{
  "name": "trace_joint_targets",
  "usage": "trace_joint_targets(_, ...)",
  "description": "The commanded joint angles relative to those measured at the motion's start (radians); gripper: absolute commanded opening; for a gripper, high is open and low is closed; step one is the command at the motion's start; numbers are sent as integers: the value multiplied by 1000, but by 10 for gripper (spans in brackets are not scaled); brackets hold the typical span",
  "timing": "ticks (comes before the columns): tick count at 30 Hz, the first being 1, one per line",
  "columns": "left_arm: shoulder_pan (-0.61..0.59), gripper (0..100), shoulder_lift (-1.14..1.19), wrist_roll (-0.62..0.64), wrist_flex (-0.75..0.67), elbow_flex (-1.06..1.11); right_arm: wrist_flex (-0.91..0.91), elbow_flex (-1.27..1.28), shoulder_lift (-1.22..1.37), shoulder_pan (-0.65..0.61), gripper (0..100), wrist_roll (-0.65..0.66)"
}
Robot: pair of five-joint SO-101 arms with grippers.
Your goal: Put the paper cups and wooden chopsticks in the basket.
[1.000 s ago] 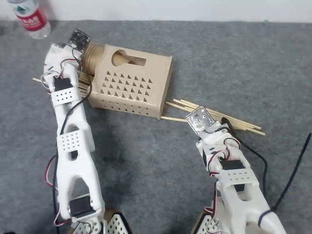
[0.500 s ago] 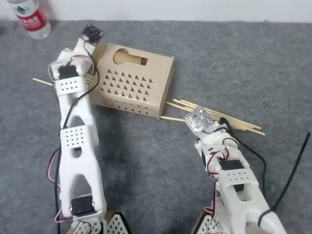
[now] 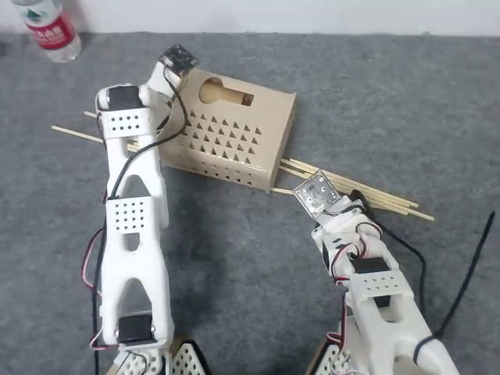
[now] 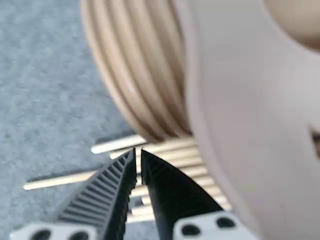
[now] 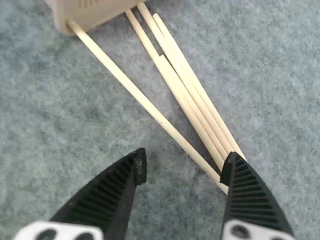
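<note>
**A:** What takes up the most room?

**B:** The grey carpet-like table (image 3: pixel 391 94). Two white arms rise from its near edge. The left arm (image 3: pixel 133 234) stretches far up to the basket's open end, and the right arm (image 3: pixel 375 297) stops short, below the basket's lower right corner.

**A:** And the basket?

**B:** The basket (image 3: pixel 234 137) is tan and lies on its side, the wall with triangular holes facing up. In the left wrist view its pale wall (image 4: pixel 240 100) looms close. In the right wrist view only a corner (image 5: pixel 80 10) shows.

**A:** Where are the paper cups?

**B:** The paper cups (image 4: pixel 135 65) are nested in a stack, also on their side, with the rims right against the basket's mouth. From above, a tan curve of them (image 3: pixel 223 94) shows through the oval handle hole, so the stack sits at least partly inside.

**A:** Anything else nearby?

**B:** A plastic bottle (image 3: pixel 48 27) with a red label lies at the far left corner, well apart.

**A:** The wooden chopsticks?

**B:** There are two lots, both on the carpet. One bundle (image 3: pixel 359 195) fans out rightward from the basket's lower right corner, and at least one stick (image 5: pixel 175 85) runs up against that corner. The other sticks (image 3: pixel 78 134) lie by the open end under the left arm, just below the cup rims (image 4: pixel 165 150).

**A:** The grippers?

**B:** The left gripper (image 4: pixel 138 152) has its fingers almost together, a sliver apart, gripping nothing, above the left sticks. The right gripper (image 5: pixel 186 165) is spread wide and empty, with one fingertip over the bundle's free ends.
</note>
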Motion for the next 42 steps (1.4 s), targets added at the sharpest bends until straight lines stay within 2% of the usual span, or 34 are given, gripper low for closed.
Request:
trace_joint_targets(1, 17, 12, -60, -48, 83, -24, -19, -5, -15, -2, 252, 11)
trace_joint_targets(5, -28, 12, -68, -57, 83, -25, -19, -5, -15, -2, 252, 11)
trace_joint_targets(8, -35, 12, -64, -164, 83, -4, -19, -5, -15, -2, 252, 11)
trace_joint_targets(12, -12, 12, -100, -319, 84, 151, -19, -5, -15, -2, 252, 11)
trace_joint_targets(14, 6, 12, -147, -351, 84, 243, -19, -5, -15, -2, 252, 11)
trace_joint_targets(24, 118, 11, -483, -358, 83, 725, -21, -8, -15, -2, 252, 11)
trace_joint_targets(28, 203, 11, -600, -359, 80, 957, -21, -8, -15, -2, 252, 11)
trace_joint_targets(32, 270, 11, -703, -359, 77, 1092, -21, -5, -15, -2, 252, 11)
trace_joint_targets(36, 227, 11, -822, -359, 74, 1050, -21, -5, -15, -2, 252, 11)
trace_joint_targets(42, 40, 12, -951, -350, 23, 848, -21, -5, -15, -2, 252, 11)
